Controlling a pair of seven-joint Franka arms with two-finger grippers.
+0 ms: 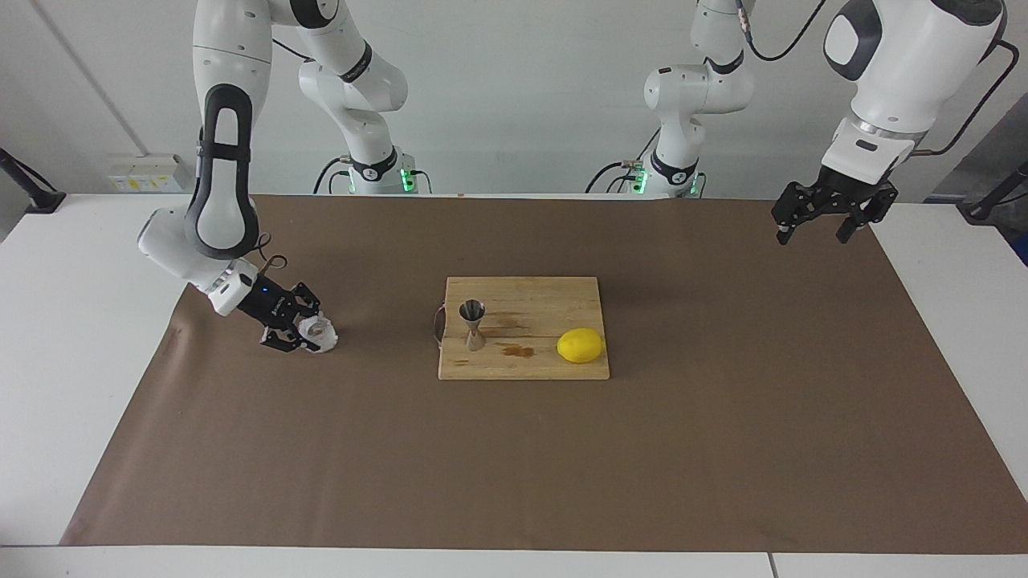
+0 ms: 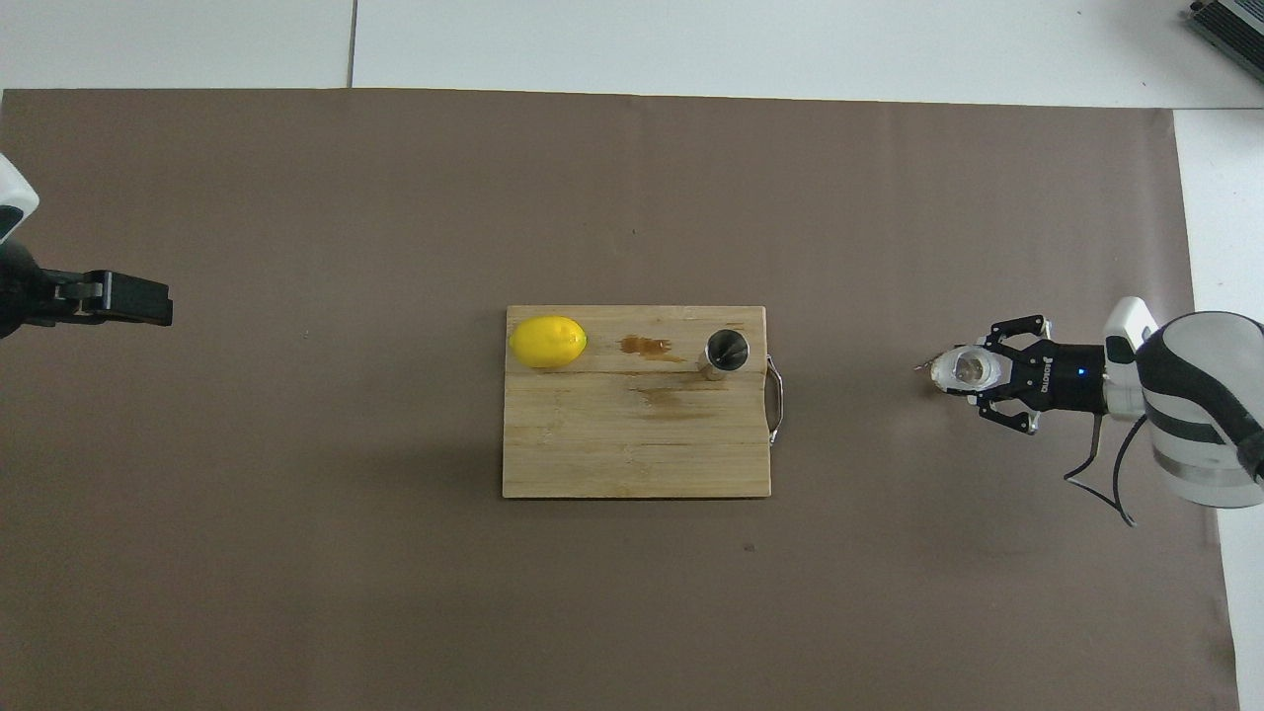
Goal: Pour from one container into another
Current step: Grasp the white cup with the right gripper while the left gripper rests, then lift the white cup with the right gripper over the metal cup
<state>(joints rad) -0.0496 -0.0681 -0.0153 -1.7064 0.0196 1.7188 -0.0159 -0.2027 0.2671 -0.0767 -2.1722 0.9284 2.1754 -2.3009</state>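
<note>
A small clear glass stands on the brown mat toward the right arm's end of the table. My right gripper [image 1: 299,331] [image 2: 970,372] is down at the mat, shut on the glass. The steel jigger [image 1: 472,323] [image 2: 726,353] stands upright on the wooden board [image 1: 530,365] [image 2: 632,444], at the board's side toward the right arm. My left gripper [image 1: 819,228] hangs open in the air over the mat's edge at the left arm's end and waits there; it and a bit of the arm show in the overhead view.
A yellow lemon [image 1: 580,345] [image 2: 548,342] lies on the board at its side toward the left arm. Brown stains mark the board between lemon and jigger. A metal handle [image 2: 776,399] sticks out of the board's side toward the right arm.
</note>
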